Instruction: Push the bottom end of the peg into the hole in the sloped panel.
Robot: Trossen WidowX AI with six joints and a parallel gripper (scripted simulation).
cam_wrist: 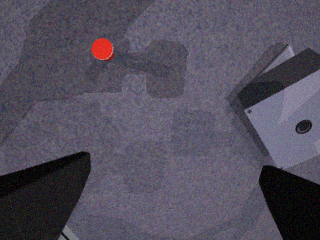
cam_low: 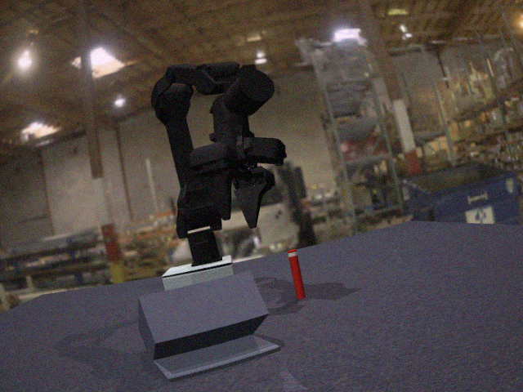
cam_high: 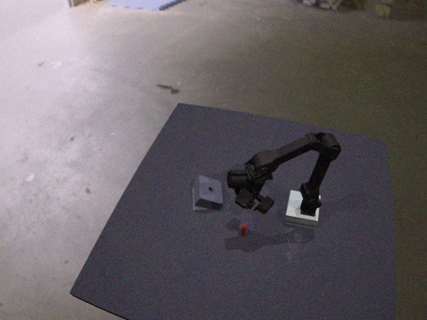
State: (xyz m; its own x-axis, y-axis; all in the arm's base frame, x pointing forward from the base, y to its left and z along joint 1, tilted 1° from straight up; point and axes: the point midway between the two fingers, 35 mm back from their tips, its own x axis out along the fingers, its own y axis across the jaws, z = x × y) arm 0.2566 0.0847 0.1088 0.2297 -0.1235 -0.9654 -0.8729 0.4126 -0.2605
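Note:
A red round peg (cam_high: 243,230) (cam_low: 296,276) (cam_wrist: 102,49) with a pale band near its top stands upright on the table. The sloped grey panel (cam_high: 215,198) (cam_low: 203,308) (cam_wrist: 277,137) stands to the left of the peg in the top view. Its single round hole (cam_high: 210,189) (cam_wrist: 303,126) shows dark in the face; the exterior view does not show the hole. My gripper (cam_high: 251,209) (cam_low: 239,222) (cam_wrist: 178,170) is open and empty, high above the table. In the wrist view the peg lies beyond the fingertips at the upper left, and the panel is at the right.
The arm's pale base block (cam_high: 301,220) (cam_low: 198,277) stands behind the panel in the exterior view. A thin base plate (cam_low: 219,358) sticks out under the panel's raised side. The arm's shadow falls around the peg on the dark table (cam_high: 165,261) (cam_low: 401,316).

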